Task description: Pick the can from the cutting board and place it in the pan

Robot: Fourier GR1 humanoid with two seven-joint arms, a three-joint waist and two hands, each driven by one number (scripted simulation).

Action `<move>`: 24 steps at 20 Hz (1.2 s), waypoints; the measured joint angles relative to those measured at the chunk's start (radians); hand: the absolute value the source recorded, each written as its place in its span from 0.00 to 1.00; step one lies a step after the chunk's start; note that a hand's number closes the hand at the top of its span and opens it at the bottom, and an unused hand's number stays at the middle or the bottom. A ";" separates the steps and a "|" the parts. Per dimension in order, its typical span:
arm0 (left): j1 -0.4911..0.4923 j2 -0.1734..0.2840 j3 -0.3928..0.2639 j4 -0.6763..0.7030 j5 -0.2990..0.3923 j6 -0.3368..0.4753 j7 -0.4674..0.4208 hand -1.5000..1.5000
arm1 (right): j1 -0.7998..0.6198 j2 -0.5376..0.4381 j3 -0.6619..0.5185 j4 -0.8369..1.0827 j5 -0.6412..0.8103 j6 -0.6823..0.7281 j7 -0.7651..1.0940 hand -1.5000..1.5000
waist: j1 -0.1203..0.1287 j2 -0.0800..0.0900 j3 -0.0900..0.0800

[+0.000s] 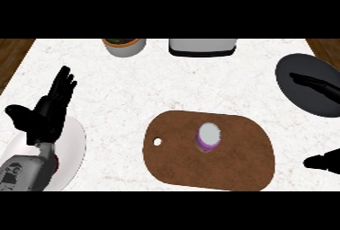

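A purple can (209,136) with a pale grey top stands upright near the middle of the brown cutting board (179,161). The dark pan (299,92) lies at the right edge of the counter, my right hand's fingers over it. My left hand (46,110) is open with fingers up at the left, resting over a white plate. Only the black fingers and thumb of my right hand (324,161) show at the right edge, the thumb just beyond the board's right side and well apart from the can.
A white plate (74,148) lies at the lower left under my left forearm. A grey pot with a plant (123,46) and a white appliance (203,46) stand along the counter's back edge. Wood floor shows past both back corners.
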 measured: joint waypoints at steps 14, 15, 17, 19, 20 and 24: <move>-0.027 -0.036 0.030 0.013 -0.033 -0.033 0.009 0.50 | -0.331 0.132 0.116 -0.118 0.019 0.121 0.473 0.00 | 0.019 0.005 0.001; -0.030 -0.038 0.035 0.018 -0.038 -0.033 0.009 0.50 | -0.346 0.150 0.119 -0.112 0.009 0.136 0.486 0.00 | 0.018 0.005 0.001; -0.013 -0.040 0.042 0.003 -0.040 -0.041 0.004 0.50 | -0.341 0.176 0.124 -0.124 -0.004 0.164 0.499 0.00 | 0.017 0.005 0.001; -0.013 -0.046 0.046 0.012 -0.048 -0.048 -0.001 0.50 | -0.357 0.221 0.146 -0.137 0.001 0.175 0.537 0.00 | 0.016 0.005 0.002; -0.022 -0.054 0.048 0.021 -0.053 -0.046 0.000 0.50 | -0.358 0.238 0.155 -0.144 0.011 0.183 0.552 0.00 | 0.015 0.005 0.002; -0.003 -0.059 0.058 0.001 -0.062 -0.055 0.007 0.50 | -0.350 0.302 0.213 -0.193 0.069 0.189 0.666 0.00 | 0.013 0.004 0.002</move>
